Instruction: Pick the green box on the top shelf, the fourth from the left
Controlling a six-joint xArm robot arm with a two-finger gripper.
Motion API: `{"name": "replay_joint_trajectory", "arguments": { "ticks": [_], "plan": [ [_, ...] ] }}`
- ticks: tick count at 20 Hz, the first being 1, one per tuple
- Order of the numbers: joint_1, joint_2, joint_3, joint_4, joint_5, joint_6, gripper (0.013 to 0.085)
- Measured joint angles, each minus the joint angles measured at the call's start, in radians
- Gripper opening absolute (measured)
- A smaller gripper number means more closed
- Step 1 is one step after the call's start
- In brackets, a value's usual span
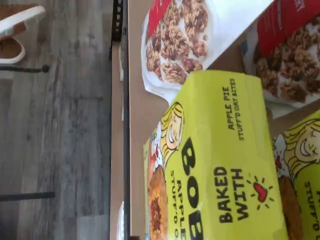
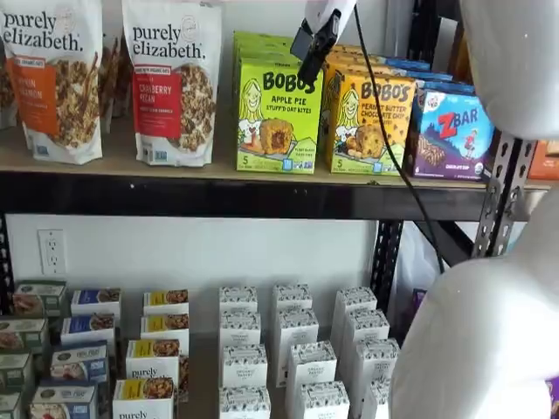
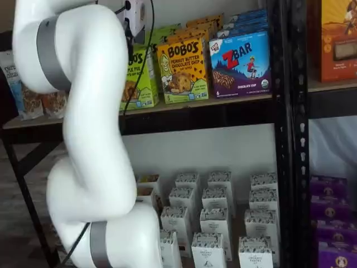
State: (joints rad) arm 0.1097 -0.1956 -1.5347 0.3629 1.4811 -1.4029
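The green box, a lime Bobo's Apple Pie carton, stands upright at the front of the top shelf, with more like it behind. The wrist view shows its top and front close up. In a shelf view my gripper hangs tilted at the box's upper right corner; its black fingers show as one dark shape with no gap to be seen. In a shelf view the arm hides the left edge of the box, and the gripper is just above it.
A yellow-orange Bobo's box and a blue ZBar box stand right of the green one. Purely Elizabeth granola bags stand left of it. Small white boxes fill the lower surface. My white arm fills the foreground.
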Motion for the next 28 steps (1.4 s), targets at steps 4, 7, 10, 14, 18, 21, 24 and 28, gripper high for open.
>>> {"name": "replay_joint_trajectory", "arguments": {
  "ticks": [4,7,10,14,18,21,24,28],
  "plan": [
    [0.008,0.021,-0.028,-0.028,0.018,0.006,0.0850],
    [0.018,0.030,-0.037,-0.052,0.020,0.013,0.0850],
    [0.028,0.038,-0.045,-0.076,0.027,0.020,0.0850],
    [0.044,0.046,-0.046,-0.106,0.029,0.030,0.0850],
    [0.060,0.050,-0.043,-0.137,0.030,0.039,0.0850],
    [0.069,0.051,-0.036,-0.156,0.030,0.045,0.0850],
    [0.077,0.048,-0.025,-0.167,0.021,0.050,0.0850],
    [0.084,0.045,-0.013,-0.175,0.008,0.054,0.0850]
  ]
}}
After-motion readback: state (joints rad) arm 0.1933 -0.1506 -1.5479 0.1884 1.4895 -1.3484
